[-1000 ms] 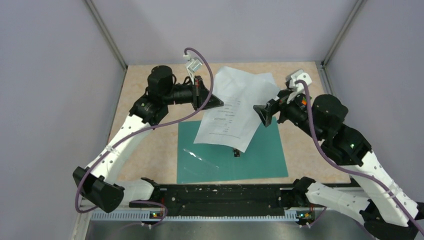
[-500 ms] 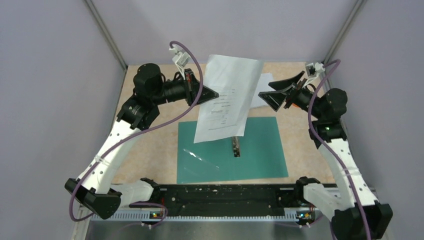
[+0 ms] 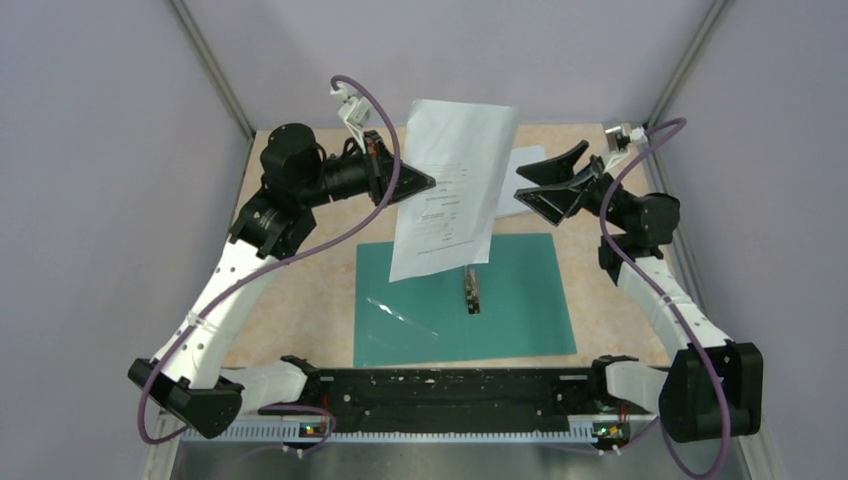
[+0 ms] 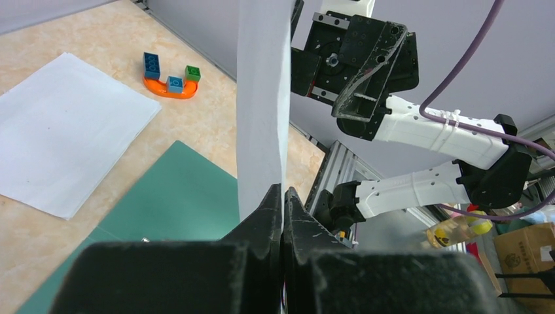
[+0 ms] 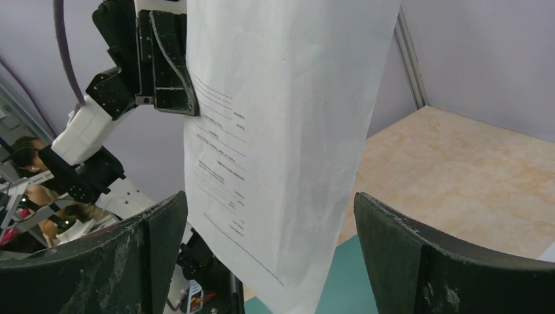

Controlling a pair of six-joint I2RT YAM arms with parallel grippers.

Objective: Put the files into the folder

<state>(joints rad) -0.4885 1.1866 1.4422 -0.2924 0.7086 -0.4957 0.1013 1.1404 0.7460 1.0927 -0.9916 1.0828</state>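
Pale lilac panels wall a beige counter [image 3: 300, 290] on which the teal folder [image 3: 520, 300] lies flat, its metal clip [image 3: 471, 292] showing near the middle.

Findings:
- The left end effector [image 3: 425, 183] is pressed together, pinching the printed sheet [image 3: 450, 190] at its left edge. The sheet hangs upright in the air, its lower edge above the folder and close to the clip.
- The right end effector [image 3: 540, 190] is spread wide just beside the sheet's free edge and holds nothing.
- The blank sheet [image 4: 65, 131] lies flat on the counter beyond the folder, near a small horseshoe toy [image 4: 171, 85].

Assessment: the step in hand appears to be bringing the right end effector to the printed sheet's free edge to grasp it.

Recommendations:
- Paper held by one edge is limp and likely to swing, so lower it slowly.
- Set the bottom edge down first, inside the folder's outline.
- Square it to the folder's edges before the pinch opens.
- The right end effector could steady the free edge without creasing it.
- Keep clear of the clip, which could snag the sheet
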